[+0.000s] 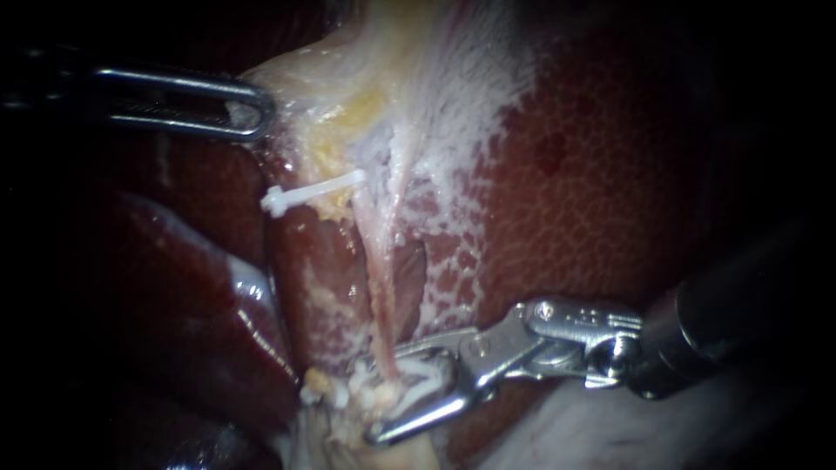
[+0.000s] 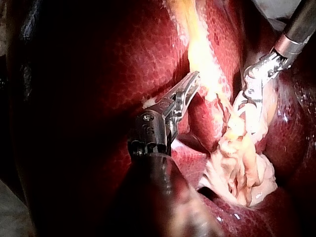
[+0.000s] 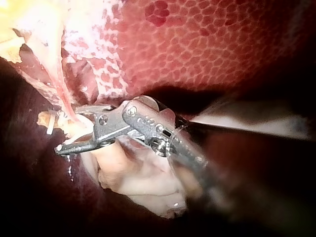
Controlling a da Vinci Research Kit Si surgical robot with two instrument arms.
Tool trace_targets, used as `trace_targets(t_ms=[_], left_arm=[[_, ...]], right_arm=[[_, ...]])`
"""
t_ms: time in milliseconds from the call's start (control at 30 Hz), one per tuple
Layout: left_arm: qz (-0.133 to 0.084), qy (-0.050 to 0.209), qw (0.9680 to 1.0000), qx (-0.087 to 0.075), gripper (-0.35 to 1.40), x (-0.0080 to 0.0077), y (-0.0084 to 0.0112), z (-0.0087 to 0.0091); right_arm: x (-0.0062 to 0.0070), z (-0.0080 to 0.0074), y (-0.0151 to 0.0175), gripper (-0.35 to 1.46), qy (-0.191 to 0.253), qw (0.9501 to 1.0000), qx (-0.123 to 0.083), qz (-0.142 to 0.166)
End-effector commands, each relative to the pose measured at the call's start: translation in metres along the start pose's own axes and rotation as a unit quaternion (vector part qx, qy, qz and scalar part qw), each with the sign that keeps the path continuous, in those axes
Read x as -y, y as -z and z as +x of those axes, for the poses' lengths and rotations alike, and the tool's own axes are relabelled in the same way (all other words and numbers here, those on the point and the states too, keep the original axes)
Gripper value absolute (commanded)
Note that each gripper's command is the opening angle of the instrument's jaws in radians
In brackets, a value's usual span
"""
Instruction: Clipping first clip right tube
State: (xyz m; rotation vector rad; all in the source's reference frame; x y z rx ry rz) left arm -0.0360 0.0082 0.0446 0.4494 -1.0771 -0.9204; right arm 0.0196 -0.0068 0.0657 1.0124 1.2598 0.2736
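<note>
Pale pink tube (image 1: 380, 287) runs down a narrow cleft, with mottled dark red liver (image 1: 610, 174) close on both sides. A white plastic clip (image 1: 309, 196) sits just beside its upper end. Low down, the right instrument (image 1: 384, 393) comes in level, its jaws spread astride the tube's lower end. Above, the left instrument (image 1: 252, 109) pinches the pale yellow fatty tissue (image 1: 348, 113).

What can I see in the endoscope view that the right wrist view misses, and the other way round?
Only the endoscope view: the left instrument, jaws shut on pale tissue. Both views: the right instrument with its jaws side-on, a gap between them. Also in both: that instrument open around the pink tube, a white clip, and the liver.
</note>
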Motion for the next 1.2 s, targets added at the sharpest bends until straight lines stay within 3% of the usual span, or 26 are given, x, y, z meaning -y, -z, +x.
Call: trace_targets(t_ms=[33,167,400,1200], left_arm=[[0.000,0.000,1.0000,0.000,-0.35,0.0000,0.0000,0.0000],[0.000,0.000,1.0000,0.000,-0.35,0.0000,0.0000,0.0000],[0.000,0.000,1.0000,0.000,-0.35,-0.0001,0.0000,0.0000],[0.000,0.000,1.0000,0.000,-0.35,-0.0001,0.0000,0.0001]], right_arm=[[-0.0001,0.0001,0.0000,0.30,-0.006,1.0000,0.000,0.000],[-0.0007,0.0002,0.0004,0.19,-0.024,0.9997,-0.002,-0.002],[-0.0019,0.0001,0.0012,-0.35,-0.087,0.9962,-0.004,-0.004],[-0.0024,-0.0008,0.0018,-0.35,-0.096,0.9953,-0.001,-0.004]])
